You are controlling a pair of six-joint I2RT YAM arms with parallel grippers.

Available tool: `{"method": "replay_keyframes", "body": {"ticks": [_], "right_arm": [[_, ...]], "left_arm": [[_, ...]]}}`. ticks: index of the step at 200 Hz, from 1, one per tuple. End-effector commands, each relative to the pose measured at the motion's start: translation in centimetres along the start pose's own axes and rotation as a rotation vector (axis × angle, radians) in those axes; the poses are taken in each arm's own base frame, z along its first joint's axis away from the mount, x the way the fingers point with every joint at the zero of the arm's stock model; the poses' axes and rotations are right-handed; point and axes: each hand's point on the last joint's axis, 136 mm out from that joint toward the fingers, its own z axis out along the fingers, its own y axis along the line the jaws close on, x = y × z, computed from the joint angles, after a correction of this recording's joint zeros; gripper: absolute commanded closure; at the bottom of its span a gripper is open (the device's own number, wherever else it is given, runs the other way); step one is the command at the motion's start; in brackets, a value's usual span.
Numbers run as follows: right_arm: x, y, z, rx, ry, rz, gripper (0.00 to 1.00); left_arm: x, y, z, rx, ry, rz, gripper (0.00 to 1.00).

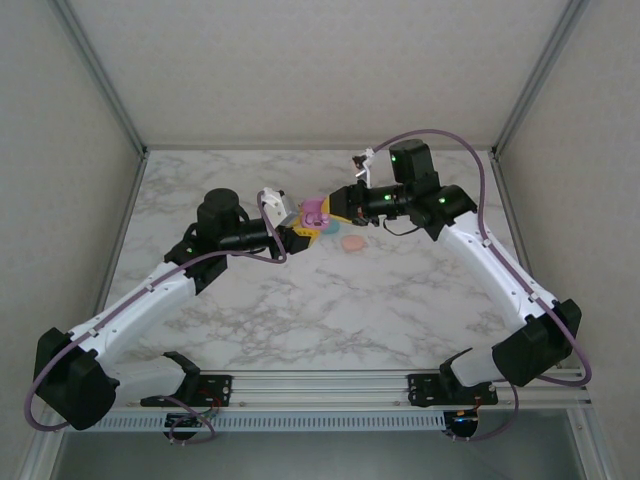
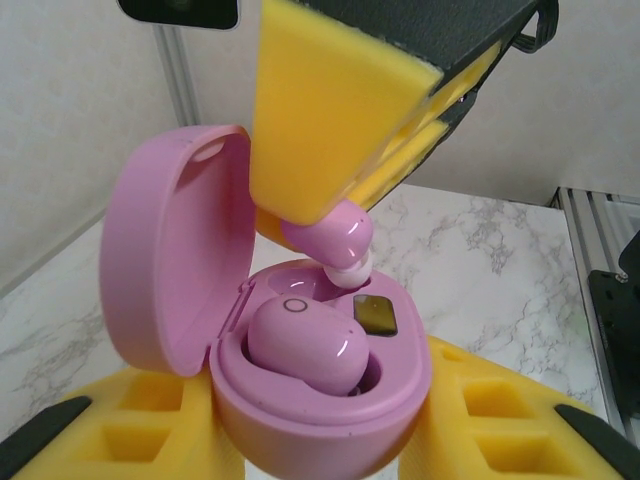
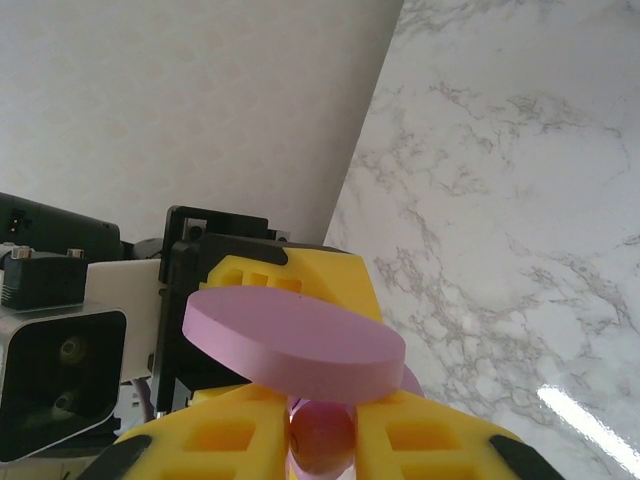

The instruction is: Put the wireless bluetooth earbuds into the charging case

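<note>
Insertion of an earbud into the pink case (image 2: 320,400), carried out above the table (image 1: 300,310) where both arms meet. The left gripper (image 2: 315,440) is clenched on the case body, a yellow pad (image 2: 130,430) on either side. The lid (image 2: 170,260) is swung up and stands at the left in the left wrist view. One earbud (image 2: 305,345) already lies seated in the near socket. The right gripper (image 3: 322,445) is clamped on the other earbud (image 2: 340,235), which hangs tilted from its pads with the pale tip (image 2: 350,272) at the rim of the empty far socket, beside a small dark panel (image 2: 374,315). We judge the step in hand to be the final lowering of this bud. To do it well, we hold the case level and unmoving in the left gripper. We bring the bud down along the socket's own axis, not along its slant, so we turn the right wrist a little until the tip points straight into the recess. We steer the right pads away from the nearby lid, since a nudge could close it or twist the case in its grip. We release only once the bud sits flush, then withdraw upward. A peach case (image 1: 352,242) lies on the table, apart from the work.
</note>
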Motion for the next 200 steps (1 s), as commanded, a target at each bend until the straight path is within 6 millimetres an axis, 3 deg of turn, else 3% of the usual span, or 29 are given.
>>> {"method": "replay_keyframes", "body": {"ticks": [1,47,166,200], "right_arm": [[-0.1,0.6,0.2,-0.011,0.000,-0.031,0.78],[-0.1,-0.2,0.2,0.031,-0.009,-0.032,0.74],[-0.3,0.7,-1.3,0.072,-0.058,-0.058,0.58],[-0.7,1.7,-3.4,0.123,-0.138,-0.110,0.53]], "left_arm": [[-2.3,-0.8,0.0,0.037,-0.061,0.020,0.64],[-2.7,-0.9,-0.2,0.039,-0.080,0.015,0.64],[-2.6,-0.7,-0.2,0.028,-0.072,0.013,0.64],[-2.3,-0.6,-0.3,0.014,-0.057,0.016,0.64]]}}
